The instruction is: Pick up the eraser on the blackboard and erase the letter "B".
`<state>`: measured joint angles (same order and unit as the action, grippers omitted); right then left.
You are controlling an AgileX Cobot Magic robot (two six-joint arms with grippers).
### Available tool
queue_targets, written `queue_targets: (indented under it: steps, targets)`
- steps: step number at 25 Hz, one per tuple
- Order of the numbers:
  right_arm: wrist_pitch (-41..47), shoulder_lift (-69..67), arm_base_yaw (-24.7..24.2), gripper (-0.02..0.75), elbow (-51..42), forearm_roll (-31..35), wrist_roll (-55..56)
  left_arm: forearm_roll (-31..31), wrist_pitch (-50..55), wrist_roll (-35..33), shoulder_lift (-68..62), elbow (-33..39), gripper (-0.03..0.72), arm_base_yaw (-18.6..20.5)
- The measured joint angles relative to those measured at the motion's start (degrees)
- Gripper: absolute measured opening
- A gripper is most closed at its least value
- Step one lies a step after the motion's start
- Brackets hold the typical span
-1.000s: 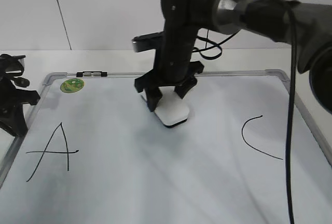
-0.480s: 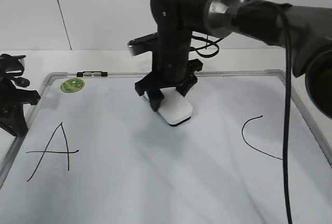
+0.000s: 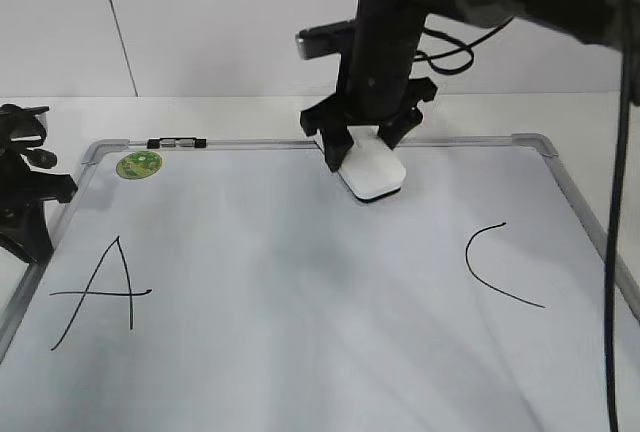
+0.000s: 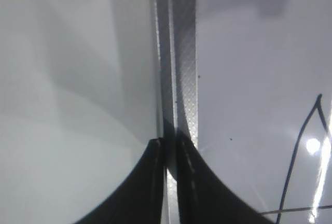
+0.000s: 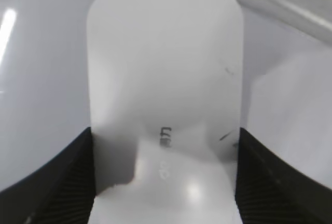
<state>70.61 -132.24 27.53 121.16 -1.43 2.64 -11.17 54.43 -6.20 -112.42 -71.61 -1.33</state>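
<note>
— Right gripper (image 3: 362, 144)?
— I see it clamped on the eraser (image 3: 372, 172), arm reaching down from above near the board's (image 3: 300, 352) top edge. The eraser's grey marking is too blurred to read.
— Letters?
— "A" (image 3: 100, 292) left, "C" (image 3: 495, 264) right. Left gripper (image 3: 25, 192) sits by the frame; it's shut.
</note>
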Motion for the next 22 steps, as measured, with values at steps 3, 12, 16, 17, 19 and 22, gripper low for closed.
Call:
queue_targets:
  steps: [3,12,16,17,19,22]
  targets:
    - [0.0,3.48,-0.44,0.558,0.0,0.4,0.0,0.0,0.0,0.0,0.0,0.0,0.032,0.0]
    - [0.42,13.78,-6.1,0.558,-5.37,0.74,0.72,0.0,-0.1,0.0,0.0,0.0,0.032,0.0]
    - [0.42,22.69,-10.17,0.558,-15.85,0.74,0.82,-0.11,-0.1,0.0,0.0,0.0,0.032,0.0]
    - [0.42,25.07,-11.45,0.558,-18.74,0.74,0.82,-0.11,-0.1,0.0,0.0,0.0,0.032,0.0]
    - [0.56,29.03,-13.88,0.558,-23.55,0.64,0.84,-0.11,-0.1,0.0,0.0,0.0,0.032,0.0]
    - [0.77,33.64,-17.79,0.558,-28.83,0.55,0.94,-0.11,-0.1,0.0,0.0,0.0,0.032,0.0]
